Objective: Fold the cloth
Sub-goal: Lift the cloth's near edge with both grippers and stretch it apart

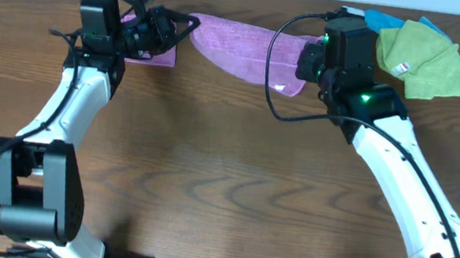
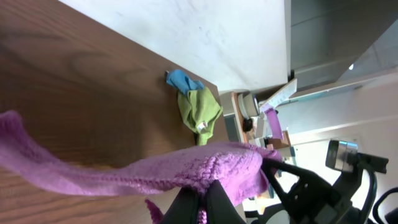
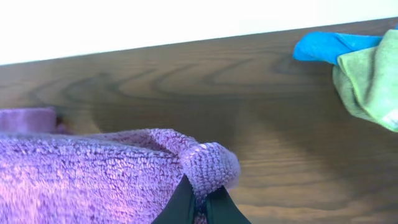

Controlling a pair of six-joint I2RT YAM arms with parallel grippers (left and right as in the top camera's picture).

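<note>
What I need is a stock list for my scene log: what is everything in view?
cloth: one, violet, held stretched between both grippers at the far side of the table
folded square: one, pinker purple, on the table under the left gripper
green cloth: one, lime green, crumpled at the far right
blue cloth: one, blue, partly under the green cloth
table: one, brown wood grain
left gripper: one, black, shut on the cloth
right gripper: one, black, shut on the cloth
</note>
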